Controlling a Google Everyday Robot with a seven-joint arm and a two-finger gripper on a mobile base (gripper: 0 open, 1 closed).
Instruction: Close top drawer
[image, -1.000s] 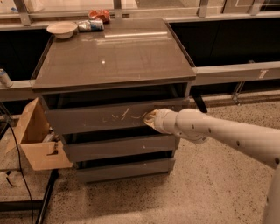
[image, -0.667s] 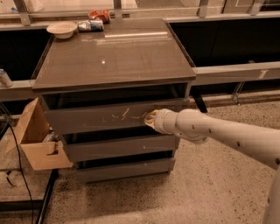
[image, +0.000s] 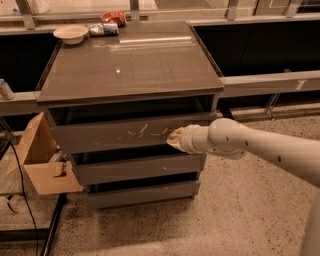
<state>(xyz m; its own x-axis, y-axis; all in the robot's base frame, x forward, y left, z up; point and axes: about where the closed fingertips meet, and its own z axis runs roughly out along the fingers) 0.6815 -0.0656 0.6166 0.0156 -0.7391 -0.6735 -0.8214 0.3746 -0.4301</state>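
Note:
The top drawer (image: 110, 136) is a wide grey drawer with a flat front panel marked by pale squiggly scratches right of centre. It stands pulled out a little from the grey cabinet, with a dark gap above its front. My gripper (image: 172, 138) is at the end of the white arm that reaches in from the right. Its tip rests against the drawer front just right of the scratches.
Two plain grey drawer fronts (image: 137, 169) sit below. The cabinet top (image: 130, 60) holds a white bowl (image: 70, 33), a can and a red packet at the back. An open cardboard box (image: 42, 157) stands at the left. Dark shelving runs behind. The floor is speckled.

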